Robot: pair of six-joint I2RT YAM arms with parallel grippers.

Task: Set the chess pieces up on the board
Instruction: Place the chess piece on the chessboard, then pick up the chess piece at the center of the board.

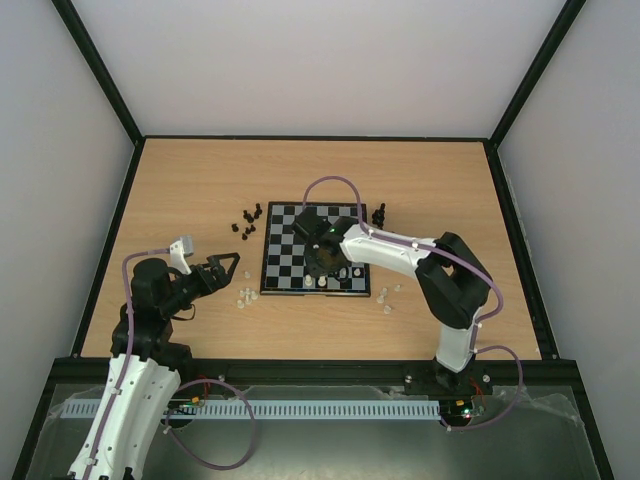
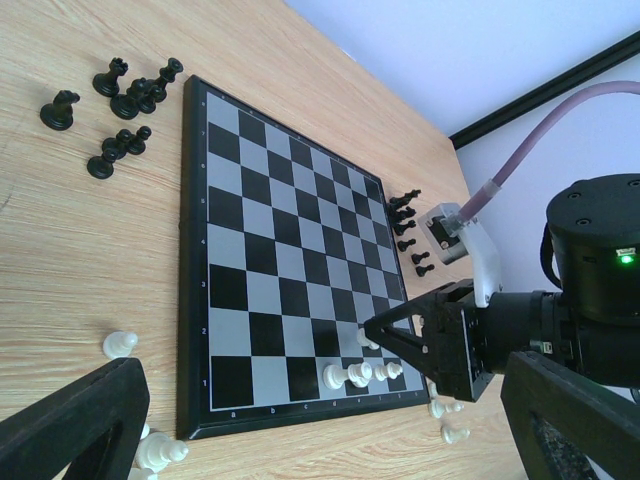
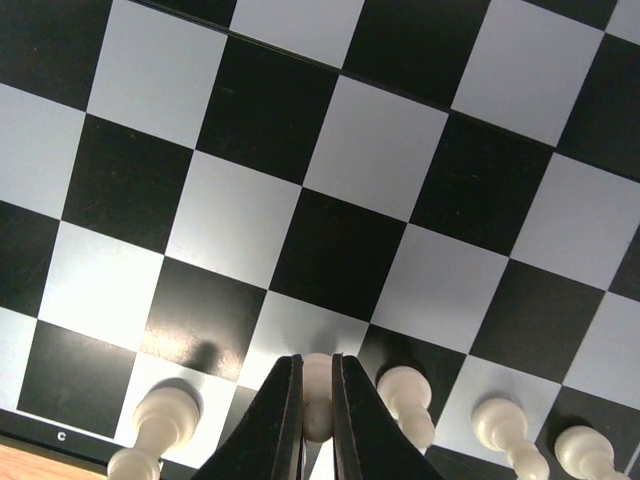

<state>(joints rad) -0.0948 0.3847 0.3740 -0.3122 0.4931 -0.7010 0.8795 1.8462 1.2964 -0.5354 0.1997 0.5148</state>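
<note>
The right gripper (image 3: 316, 362) is shut tight on one white piece (image 3: 317, 405), at the bottom middle of the right wrist view. The piece sits over a pale square of the board (image 1: 285, 250). That square is one row up from the edge row, in line with other white pieces (image 3: 405, 395). So I think the step is putting this piece on its square. I cannot tell if its foot is touching the board yet.

The piece stands up straight. Its long way runs up and down, with the foot toward the board and the head up between the fingers.

Next, I think, the gripper should go down until the foot rests flat, open just a little, then lift straight up. The pieces beside it are close, so a sideways bump could knock them over.

The left gripper (image 1: 236, 267) is wide open and holds nothing. It hangs to the left of the board in the top view.

Lots is left to do. Black pieces (image 1: 248, 222) lie on the table (image 1: 450, 180) by the board's upper left corner, and more by its upper right corner. More white pieces wait off the board near its lower corners.
</note>
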